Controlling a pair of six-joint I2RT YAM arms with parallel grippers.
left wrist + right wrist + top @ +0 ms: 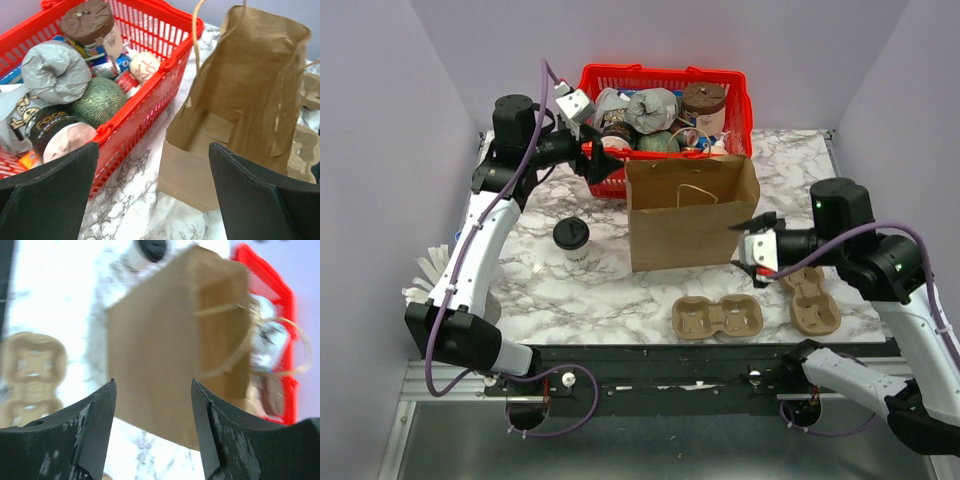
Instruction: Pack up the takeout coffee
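The takeout coffee (571,242) stands upright on the marble table (620,290), left of the brown paper bag (690,215) and apart from it, nearer than the red basket (665,80). Neither arm has it. The left gripper (603,162) hovers at the basket's near-left corner with its fingers spread wide and nothing between them, and the right gripper (750,242) sits just beside the bag's right side, likewise spread and empty. Whether the cup is full cannot be told, so it is safest treated as top-heavy and liable to spill. Its paper wall probably gives under a hard squeeze, and the black lid could pop off. The best hold looks to be across the cup's wall below the lid — gently, kept upright.
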